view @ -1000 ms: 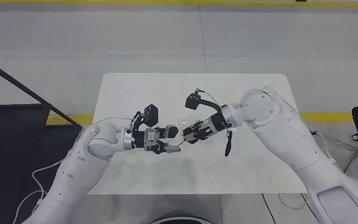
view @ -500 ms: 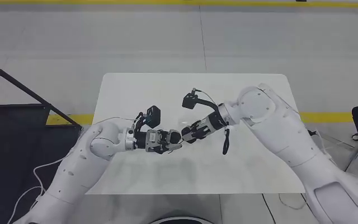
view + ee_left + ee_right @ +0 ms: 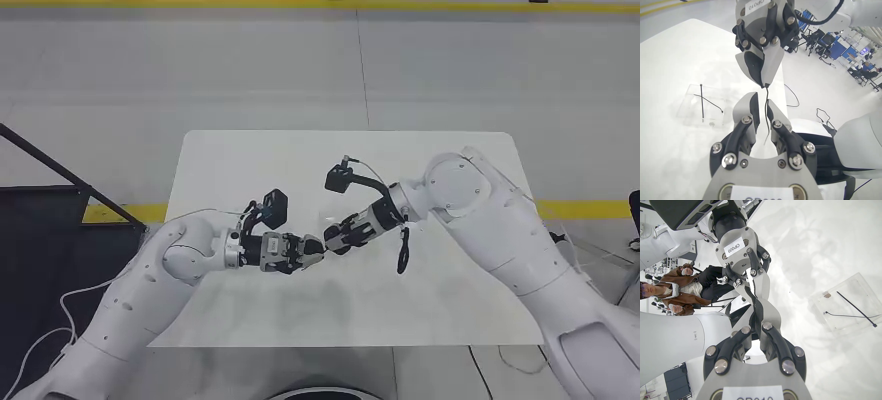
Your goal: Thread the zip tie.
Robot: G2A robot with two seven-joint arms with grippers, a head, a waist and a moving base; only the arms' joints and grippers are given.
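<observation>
Tie runs between your two grippers, which meet tip to tip over the table. Your right gripper is pinched closed on one end of the tie. From there the strap passes into the gap of your left gripper, whose fingers stand apart. The strap lies close along one pad, and you can't tell whether it touches. Near the grippers, a clear tray sits on the table, with two spare ties crossed inside it.
</observation>
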